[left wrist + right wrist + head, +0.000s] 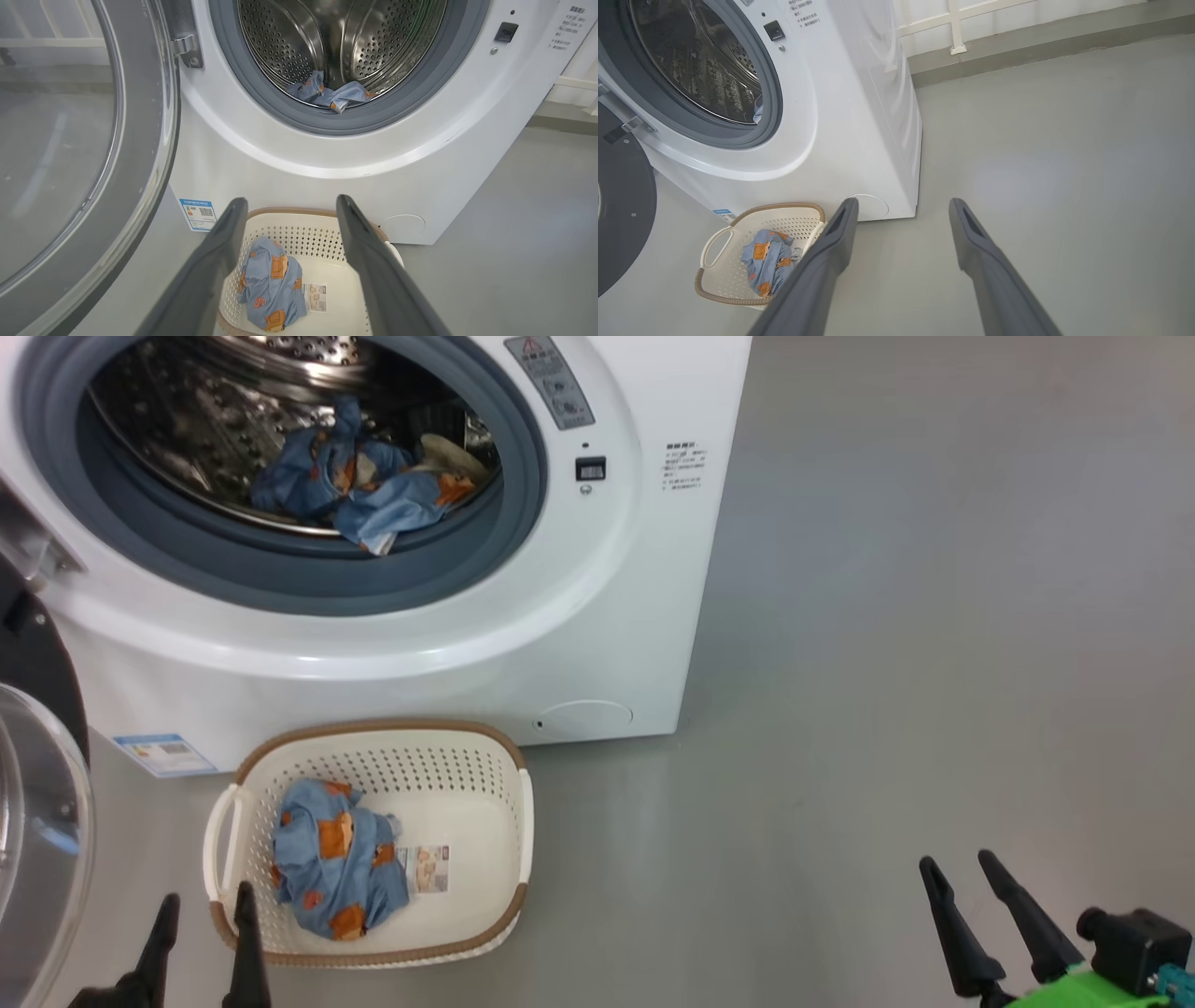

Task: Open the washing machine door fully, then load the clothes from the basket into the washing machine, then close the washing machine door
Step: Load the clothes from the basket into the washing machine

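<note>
Gleaming grey floor beside the washing machine; left end effector and right end effector wide, empty.

Ends in a left gripper and a right gripper, each a pair of long, slim, matte dark-grey fingers tapering to blunt tips, with a bright green bracket, a boxy black module bearing a round knob, and a small teal fitting behind the right one.
</note>
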You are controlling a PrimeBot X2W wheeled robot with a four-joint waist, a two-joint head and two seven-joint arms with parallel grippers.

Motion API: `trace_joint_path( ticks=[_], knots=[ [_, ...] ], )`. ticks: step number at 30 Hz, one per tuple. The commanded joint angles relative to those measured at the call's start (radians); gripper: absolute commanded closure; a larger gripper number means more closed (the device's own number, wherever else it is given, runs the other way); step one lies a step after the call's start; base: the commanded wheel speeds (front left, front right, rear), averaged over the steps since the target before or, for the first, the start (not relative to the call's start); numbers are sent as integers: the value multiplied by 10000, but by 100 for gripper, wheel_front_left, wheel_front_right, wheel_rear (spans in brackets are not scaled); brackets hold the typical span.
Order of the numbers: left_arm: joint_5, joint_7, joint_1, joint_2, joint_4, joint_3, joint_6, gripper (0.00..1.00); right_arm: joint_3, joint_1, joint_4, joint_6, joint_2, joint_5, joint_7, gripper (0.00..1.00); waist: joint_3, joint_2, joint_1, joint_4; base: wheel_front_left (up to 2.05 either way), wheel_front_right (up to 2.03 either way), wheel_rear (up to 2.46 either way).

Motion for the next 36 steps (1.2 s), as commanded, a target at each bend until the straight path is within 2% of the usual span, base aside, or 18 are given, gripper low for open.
trace_joint_path(
  ticks=[1, 16, 17, 18, 22, 30, 36],
  knots=[
    [-32, -51, -559, 162, -30, 252, 44, 0, 192, -434, -257, 16, -107, -55, -120, 0, 334, 0, 0, -10, 0, 0, 0],
    [543, -51, -3665, 290, 3467, -287, 52, 0, 405, -2024, -346, 16, 290, -174, -120, 0, 2799, 0, 0, -97, 0, 0, 0],
    [592, -51, -3930, 344, 3760, -299, 51, 0, 412, -2130, -366, 16, 307, -185, -120, 0, 2961, 0, 0, -105, 0, 0, 0],
    [831, -51, -4957, 592, 4910, -394, 72, 0, 500, -2513, -415, 16, 372, -206, -120, 0, 3528, 0, 0, -165, 0, 0, 0],
    [1103, -51, -5893, 874, 6113, -548, 202, 0, 650, -2850, -451, 16, 407, -213, -120, 0, 4067, 0, 0, -278, 0, 0, 0],
    [1515, -51, -7534, 1441, 8082, -890, 546, 0, 829, -3347, -516, 16, 447, -233, -120, 0, 5063, 0, 0, -584, 0, 0, 0],
    [1663, -51, -8432, 1700, 9041, -1097, 674, 0, 849, -3530, -617, 16, 435, -255, -120, 0, 5635, 0, 0, -702, 0, 0, 0]
  ],
)
